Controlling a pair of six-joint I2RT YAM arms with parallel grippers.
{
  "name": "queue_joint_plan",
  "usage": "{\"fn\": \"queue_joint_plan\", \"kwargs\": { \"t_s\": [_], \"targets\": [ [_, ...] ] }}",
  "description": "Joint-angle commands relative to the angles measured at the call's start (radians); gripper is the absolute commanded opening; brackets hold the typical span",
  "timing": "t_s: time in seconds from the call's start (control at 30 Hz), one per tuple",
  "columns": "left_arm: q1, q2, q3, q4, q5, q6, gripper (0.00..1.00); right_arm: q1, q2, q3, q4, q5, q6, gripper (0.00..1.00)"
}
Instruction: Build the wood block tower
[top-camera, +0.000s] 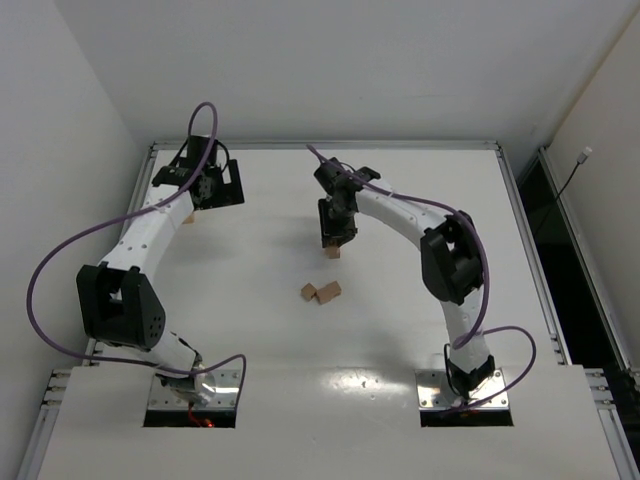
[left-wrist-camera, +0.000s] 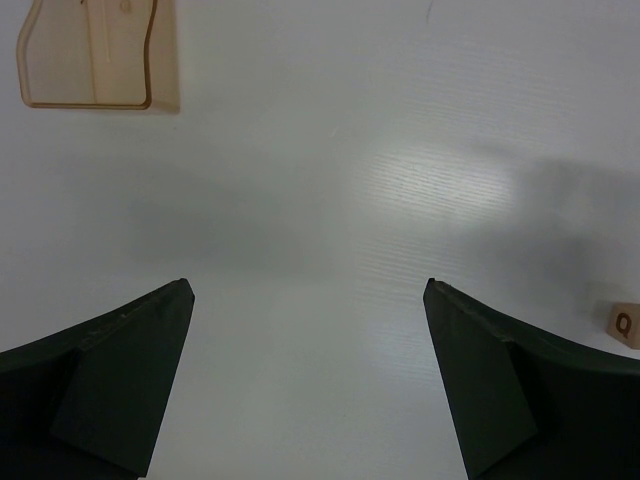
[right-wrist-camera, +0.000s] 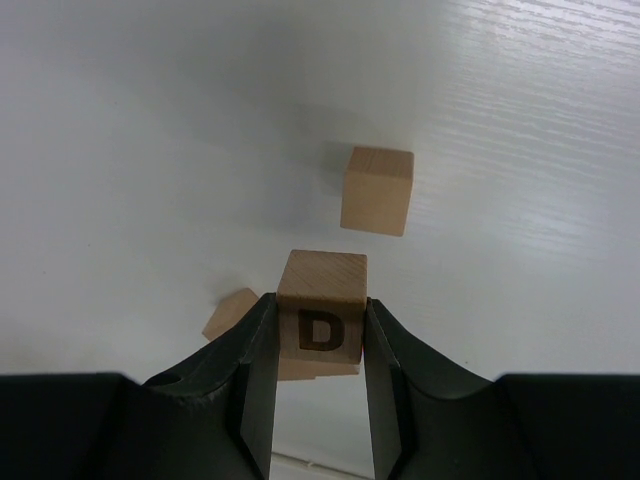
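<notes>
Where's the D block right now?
The D block is clamped in the right gripper, low-centre in the right wrist view. From above it is mid-table, just beyond the pair of loose blocks.

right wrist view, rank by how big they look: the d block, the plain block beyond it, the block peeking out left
1. D block, nearest the camera
2. plain block, farther off
3. peeking block, mostly hidden behind the jaws, so its rank is unsure
</notes>
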Motion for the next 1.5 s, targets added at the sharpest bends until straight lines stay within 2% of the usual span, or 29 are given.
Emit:
{"fn": "queue_joint_plan", "kwargs": {
  "t_s": [0.0, 0.4, 1.47],
  "targets": [
    [0.006, -0.007, 0.024, 0.022, 0.018, 0.006, 1.00, -0.004, 0.024, 0.049, 0.028, -0.033, 0.008, 0.00],
    [0.006, 0.012, 0.024, 0.032, 0.037, 0.006, 1.00, -0.033, 0.044, 0.072, 0.028, 0.071, -0.032, 0.00],
    [0.006, 0.070, 0.062, 0.021, 0.055, 0.006, 1.00, -0.042, 0.083, 0.072, 0.047, -0.013, -0.059, 0.01]
  ]
}}
